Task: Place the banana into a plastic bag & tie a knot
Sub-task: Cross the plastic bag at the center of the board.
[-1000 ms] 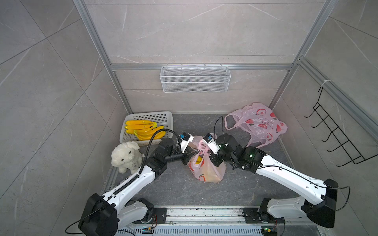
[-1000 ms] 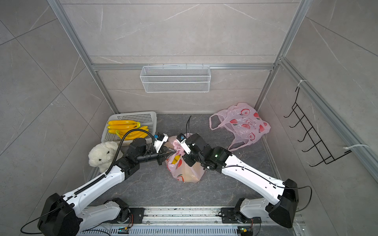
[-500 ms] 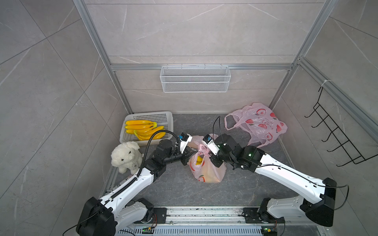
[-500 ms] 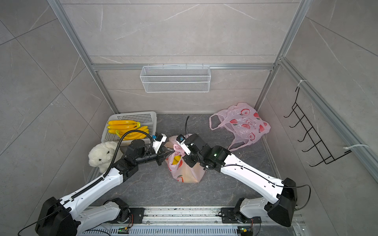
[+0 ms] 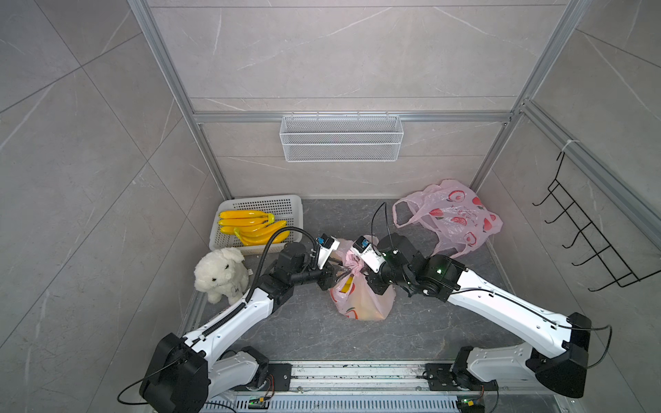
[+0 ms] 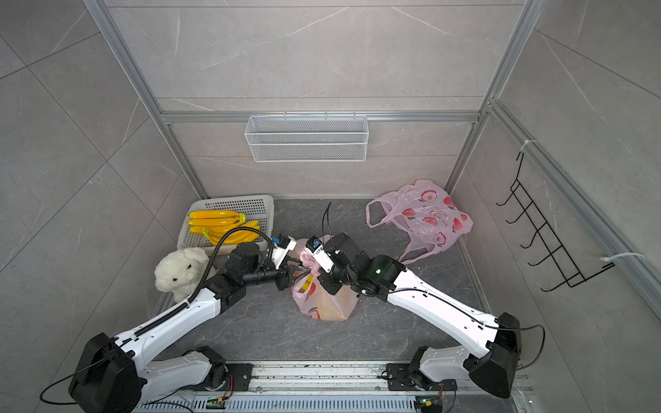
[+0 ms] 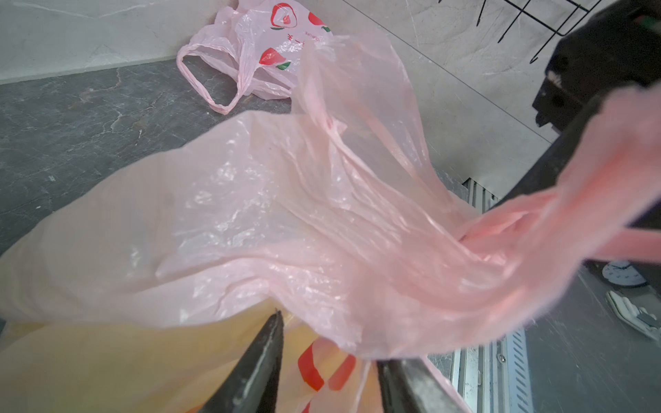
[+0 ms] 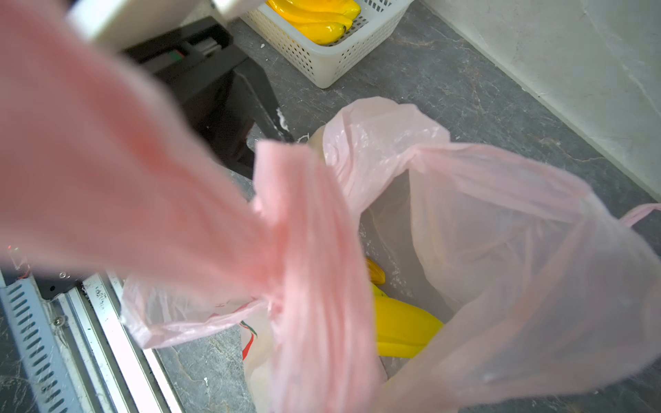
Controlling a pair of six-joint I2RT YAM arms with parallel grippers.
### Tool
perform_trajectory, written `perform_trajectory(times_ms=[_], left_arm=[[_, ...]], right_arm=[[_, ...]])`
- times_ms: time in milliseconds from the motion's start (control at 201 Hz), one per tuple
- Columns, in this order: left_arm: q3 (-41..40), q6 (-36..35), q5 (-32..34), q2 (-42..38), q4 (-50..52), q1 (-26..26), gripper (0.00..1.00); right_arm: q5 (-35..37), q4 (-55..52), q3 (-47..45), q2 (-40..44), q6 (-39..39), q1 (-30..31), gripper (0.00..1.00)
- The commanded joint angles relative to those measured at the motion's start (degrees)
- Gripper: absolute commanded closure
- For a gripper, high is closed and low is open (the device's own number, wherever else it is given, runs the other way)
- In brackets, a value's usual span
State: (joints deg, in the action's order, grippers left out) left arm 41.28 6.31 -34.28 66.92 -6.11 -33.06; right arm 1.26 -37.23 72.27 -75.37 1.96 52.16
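Note:
The pink plastic bag stands on the grey floor between my arms, its gathered top twisted. A yellow banana lies inside it and shows through the film. My left gripper is at the bag's top on the left side, open, its dark fingers apart with loose film draped over one. My right gripper is shut on the bag's stretched handle, which hides its jaws in the right wrist view. The same handle shows taut in the left wrist view.
A white basket with more bananas sits at the back left, a white plush toy beside my left arm. A second pink bag lies back right. A wire shelf and hook rack hang on walls.
My left gripper's jaws have opened at the bag's top, where they were shut before. The right gripper stays shut on the handle and has barely moved.

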Motion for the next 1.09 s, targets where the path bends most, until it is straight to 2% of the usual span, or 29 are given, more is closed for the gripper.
perform_trajectory(times_ms=[0, 249, 403, 453, 582, 682, 940, 1090], left_arm=[[3.2, -2.5, -2.9, 1.6, 1.8, -1.2, 0.50], [5.2, -4.0, 1.6, 4.9, 3.7, -2.3, 0.48], [6.5, -3.7, 4.1, 6.6, 3.7, -2.4, 0.53], [6.9, -3.3, 4.6, 7.1, 3.6, -2.4, 0.58], [7.5, -1.3, 6.2, 7.5, 2.5, -2.4, 0.86], [6.8, 0.7, 8.2, 6.7, 0.0, -2.4, 1.00], [3.0, 5.6, 12.3, 1.8, -5.8, -2.4, 1.00], [1.7, 6.3, 11.7, 0.0, -6.7, -2.4, 1.00]], right_arm=[[-1.5, 1.6, -0.3, 1.1, 0.2, 0.0, 1.00], [-1.8, 1.8, -0.4, 1.0, 0.1, 0.0, 1.00], [-1.2, 1.8, -0.9, 1.0, 0.0, 0.0, 1.00], [-0.8, 1.7, -1.1, 1.0, 0.0, 0.0, 1.00], [0.6, 1.2, -1.6, 0.8, -0.2, 0.0, 1.00], [1.9, 0.8, -1.6, 0.6, -0.5, 0.0, 1.00], [10.4, -0.5, -0.7, -0.6, -1.4, 0.0, 1.00], [14.0, 1.0, -0.4, -0.9, -1.8, 0.0, 1.00]])
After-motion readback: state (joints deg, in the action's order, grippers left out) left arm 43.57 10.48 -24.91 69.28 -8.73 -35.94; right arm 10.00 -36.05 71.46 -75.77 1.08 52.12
